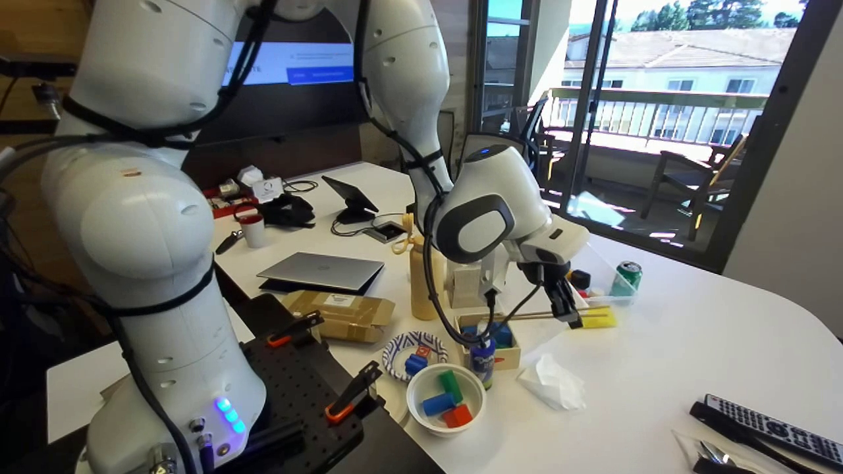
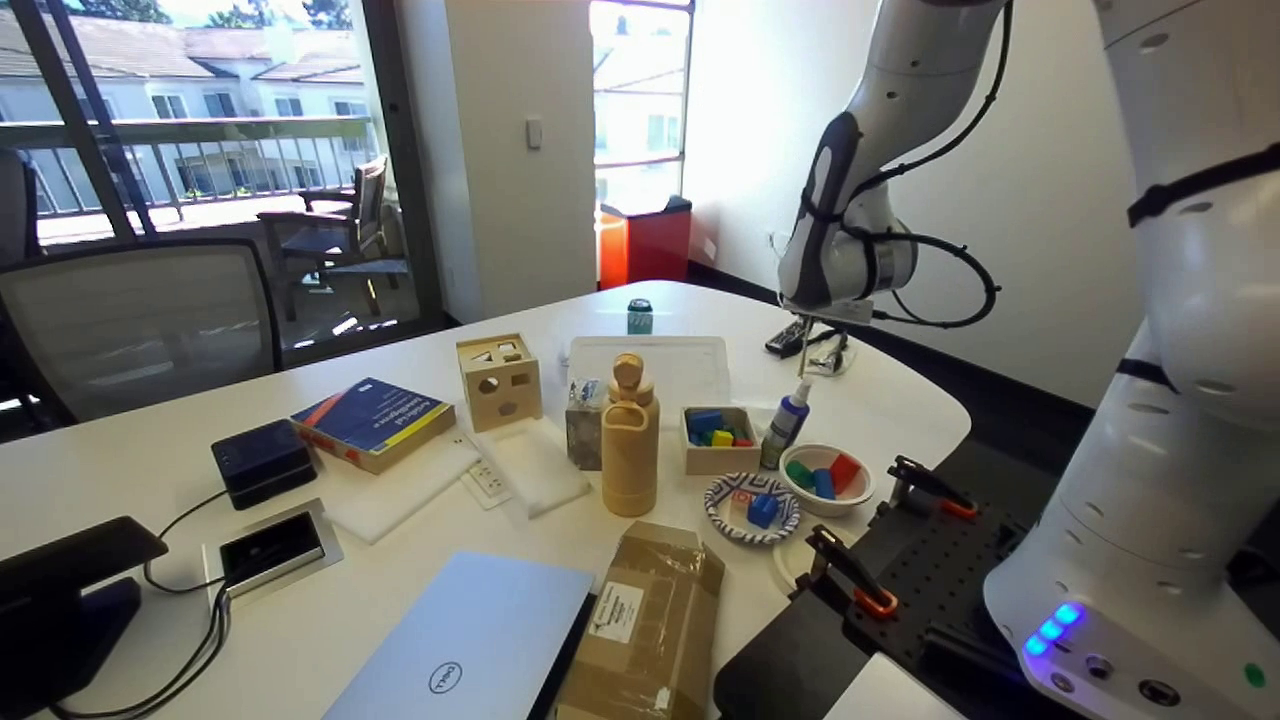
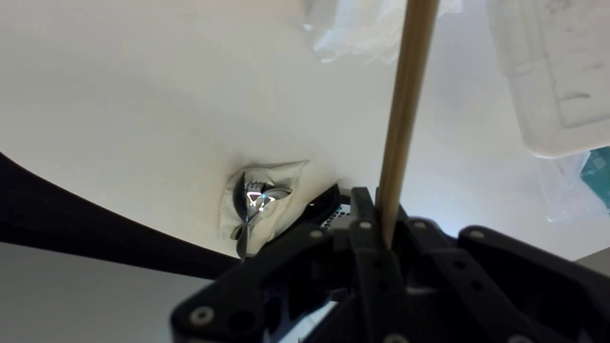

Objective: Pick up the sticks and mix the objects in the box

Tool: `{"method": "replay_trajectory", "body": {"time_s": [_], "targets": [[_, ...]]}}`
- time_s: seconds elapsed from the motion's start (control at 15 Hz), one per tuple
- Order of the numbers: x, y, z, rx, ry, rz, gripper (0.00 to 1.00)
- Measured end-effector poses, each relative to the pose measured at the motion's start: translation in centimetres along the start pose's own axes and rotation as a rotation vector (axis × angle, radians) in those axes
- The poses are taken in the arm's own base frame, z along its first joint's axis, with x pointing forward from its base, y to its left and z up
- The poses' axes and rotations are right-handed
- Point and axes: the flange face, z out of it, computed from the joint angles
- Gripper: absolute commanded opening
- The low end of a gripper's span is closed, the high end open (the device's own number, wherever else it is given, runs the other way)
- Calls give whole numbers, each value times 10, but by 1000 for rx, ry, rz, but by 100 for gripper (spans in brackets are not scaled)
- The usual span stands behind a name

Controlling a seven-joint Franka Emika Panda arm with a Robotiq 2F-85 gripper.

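My gripper [image 3: 383,205] is shut on thin tan sticks [image 3: 405,109], which stick out from between the fingertips in the wrist view. The sticks also show beside the gripper [image 1: 566,308] in an exterior view [image 1: 527,315] and hang below the wrist in an exterior view [image 2: 806,348]. They are held above the table, apart from the bowl. The round white bowl [image 1: 428,380] stands near the robot base in both exterior views [image 2: 828,508]. In it lie a green block [image 1: 451,386], a blue block [image 1: 438,404] and a red block [image 1: 458,416].
A blue spray bottle [image 2: 786,428] stands beside the bowl, next to a wooden box [image 2: 722,460] of blocks. A patterned plate [image 2: 716,516] holds small pieces. A tan bottle [image 2: 628,470], crumpled paper [image 1: 553,383], clear tray [image 3: 543,128], remote [image 1: 777,428] and bagged cutlery [image 3: 262,205] lie around.
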Motion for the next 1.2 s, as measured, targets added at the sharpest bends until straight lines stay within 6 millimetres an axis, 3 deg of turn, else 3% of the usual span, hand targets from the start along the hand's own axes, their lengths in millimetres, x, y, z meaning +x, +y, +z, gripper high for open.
{"method": "replay_trajectory", "body": {"time_s": [0.2, 0.33, 0.67, 1.2], "targets": [[24, 45, 3, -39, -47, 64, 2], [29, 60, 6, -56, -44, 114, 2], [11, 48, 29, -74, -78, 127, 2], [-45, 26, 105, -196, -153, 27, 2]]}}
